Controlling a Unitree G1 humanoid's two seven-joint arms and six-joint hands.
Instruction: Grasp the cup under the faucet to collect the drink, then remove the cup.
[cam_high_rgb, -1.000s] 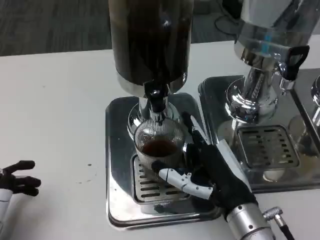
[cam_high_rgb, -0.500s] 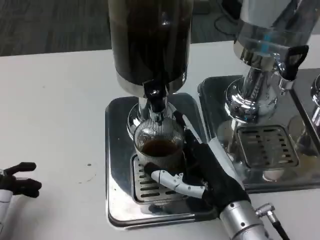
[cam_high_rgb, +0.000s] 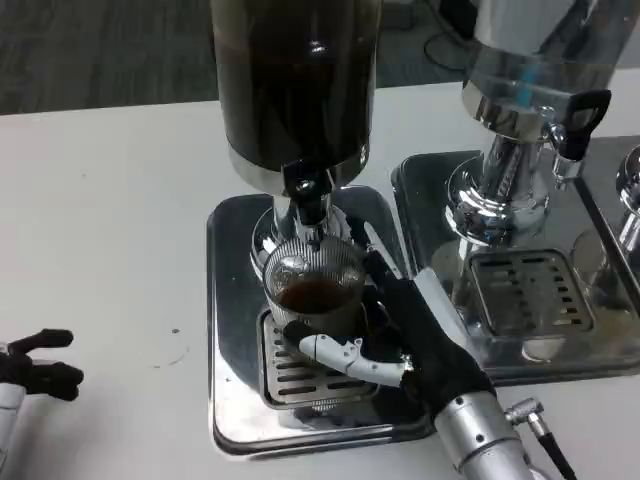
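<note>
Head view: a ribbed glass cup (cam_high_rgb: 312, 285) stands on the slotted drip grate (cam_high_rgb: 300, 375) of a steel tray (cam_high_rgb: 228, 330), directly beneath the black-handled faucet (cam_high_rgb: 306, 190) of a tall dispenser (cam_high_rgb: 292, 80) filled with dark drink. Dark liquid sits in the lower part of the cup. The robot's right hand (cam_high_rgb: 405, 335) wraps the cup from its right side, one white finger curled across the front near the base and black fingers near the far wall, not yet gripping the glass. Its silver forearm (cam_high_rgb: 480, 440) runs off toward the lower right corner. At the lower left edge, the left hand (cam_high_rgb: 35, 365) hovers above the white table (cam_high_rgb: 110, 220) well apart from the tray, its black fingers loosely spread and holding nothing. To the right, a second dispenser (cam_high_rgb: 525, 90) with a clear body stands on its own steel tray (cam_high_rgb: 520, 300).
</note>
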